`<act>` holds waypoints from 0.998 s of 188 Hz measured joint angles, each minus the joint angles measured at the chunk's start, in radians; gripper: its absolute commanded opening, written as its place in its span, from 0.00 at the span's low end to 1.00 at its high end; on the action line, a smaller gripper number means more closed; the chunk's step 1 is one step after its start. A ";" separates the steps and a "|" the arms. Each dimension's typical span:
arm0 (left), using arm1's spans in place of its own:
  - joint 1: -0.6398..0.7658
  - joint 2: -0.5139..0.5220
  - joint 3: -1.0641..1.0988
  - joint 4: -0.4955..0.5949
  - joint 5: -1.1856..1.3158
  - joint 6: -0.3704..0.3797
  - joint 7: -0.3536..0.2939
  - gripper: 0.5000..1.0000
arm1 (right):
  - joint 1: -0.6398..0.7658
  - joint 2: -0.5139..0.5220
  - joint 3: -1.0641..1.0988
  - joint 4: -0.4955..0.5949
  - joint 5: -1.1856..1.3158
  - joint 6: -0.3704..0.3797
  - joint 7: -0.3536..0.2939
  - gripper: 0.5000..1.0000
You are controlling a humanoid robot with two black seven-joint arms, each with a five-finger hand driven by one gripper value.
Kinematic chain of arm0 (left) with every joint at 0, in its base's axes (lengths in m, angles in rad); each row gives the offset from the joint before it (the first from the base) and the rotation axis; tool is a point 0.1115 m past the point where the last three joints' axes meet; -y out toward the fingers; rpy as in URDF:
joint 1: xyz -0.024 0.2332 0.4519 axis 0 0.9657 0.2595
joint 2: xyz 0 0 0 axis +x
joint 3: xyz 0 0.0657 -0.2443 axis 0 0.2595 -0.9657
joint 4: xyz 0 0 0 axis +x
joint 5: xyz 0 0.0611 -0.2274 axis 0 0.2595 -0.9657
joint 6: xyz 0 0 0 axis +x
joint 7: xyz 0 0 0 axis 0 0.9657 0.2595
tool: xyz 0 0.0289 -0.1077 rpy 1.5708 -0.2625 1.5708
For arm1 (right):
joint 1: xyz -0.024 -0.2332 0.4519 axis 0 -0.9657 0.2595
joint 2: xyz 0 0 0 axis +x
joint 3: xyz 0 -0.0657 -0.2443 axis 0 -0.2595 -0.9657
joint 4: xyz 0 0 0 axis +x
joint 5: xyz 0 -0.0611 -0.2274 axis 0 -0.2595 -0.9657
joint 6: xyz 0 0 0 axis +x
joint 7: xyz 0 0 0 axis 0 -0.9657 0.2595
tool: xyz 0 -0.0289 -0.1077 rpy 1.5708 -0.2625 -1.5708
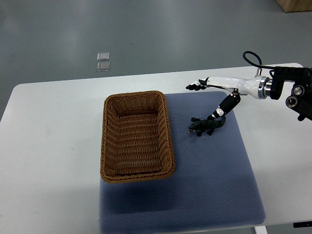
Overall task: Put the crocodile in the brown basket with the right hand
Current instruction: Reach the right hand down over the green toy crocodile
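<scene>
On the blue mat (214, 165), just right of the brown basket (136, 176), the little green crocodile (205, 126) is lying flat. Its snout points toward the basket but isn't touching it. The right hand (222, 84) comes in from the right edge over the white table (48, 146). It's wide open and holding nothing, with its fingers (196, 87) stretched out leftward and its thumb (225, 105) angled down, tip right at the crocodile's tail end. Honestly can't tell if it's touching or just above.
</scene>
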 measured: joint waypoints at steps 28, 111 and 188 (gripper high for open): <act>0.000 0.000 0.000 0.000 0.000 0.000 0.000 1.00 | 0.066 0.001 -0.170 0.002 -0.017 -0.107 0.022 0.86; 0.000 0.000 0.000 0.000 0.000 0.000 0.000 1.00 | 0.108 0.017 -0.331 0.000 -0.180 -0.236 0.035 0.86; 0.000 0.000 0.000 0.000 0.000 0.000 0.000 1.00 | 0.111 0.030 -0.408 -0.011 -0.296 -0.358 0.033 0.86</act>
